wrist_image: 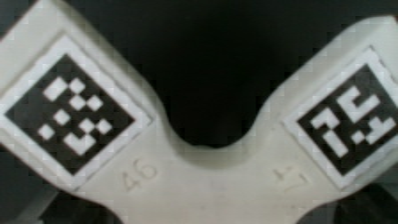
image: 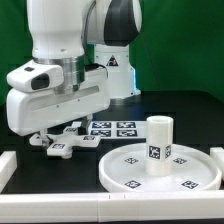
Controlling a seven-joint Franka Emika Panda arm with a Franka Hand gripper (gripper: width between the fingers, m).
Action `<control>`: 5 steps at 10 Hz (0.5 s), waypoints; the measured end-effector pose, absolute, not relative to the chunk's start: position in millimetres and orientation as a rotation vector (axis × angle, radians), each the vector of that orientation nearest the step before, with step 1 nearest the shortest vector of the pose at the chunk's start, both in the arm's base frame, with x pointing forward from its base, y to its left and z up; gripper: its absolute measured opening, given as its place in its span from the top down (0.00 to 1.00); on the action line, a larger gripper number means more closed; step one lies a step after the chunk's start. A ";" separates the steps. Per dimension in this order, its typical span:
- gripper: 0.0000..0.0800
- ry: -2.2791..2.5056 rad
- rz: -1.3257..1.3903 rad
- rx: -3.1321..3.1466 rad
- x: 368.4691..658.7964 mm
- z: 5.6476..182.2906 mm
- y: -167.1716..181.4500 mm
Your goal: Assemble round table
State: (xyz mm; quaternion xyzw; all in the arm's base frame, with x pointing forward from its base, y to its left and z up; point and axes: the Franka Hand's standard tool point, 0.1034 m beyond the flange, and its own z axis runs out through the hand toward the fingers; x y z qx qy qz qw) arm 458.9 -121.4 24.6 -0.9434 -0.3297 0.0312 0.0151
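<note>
In the exterior view the end effector [image: 62, 128] is hanging low over the cross base [image: 60, 146] at that view's left; I cannot tell whether it is open or closed. The leg [image: 158, 143] is standing upright on the disc [image: 115, 172], beside the marker board [image: 112, 128]

In the wrist view two tagged arms of the base [wrist_image: 196, 172] are filling the frame

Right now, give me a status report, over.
Gripper down over cross-shaped base, jaws hidden. Leg upright on round disc. No obstruction seen.
</note>
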 end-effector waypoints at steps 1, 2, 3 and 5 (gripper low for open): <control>0.35 -1.027 0.097 -2.936 458.9 24.5 -121.3; 0.35 -1.027 0.097 -2.936 459.0 24.6 -121.3; 0.44 -1.027 0.097 -2.936 459.0 24.6 -121.4; 0.44 -1.027 0.097 -2.935 459.1 24.7 -121.2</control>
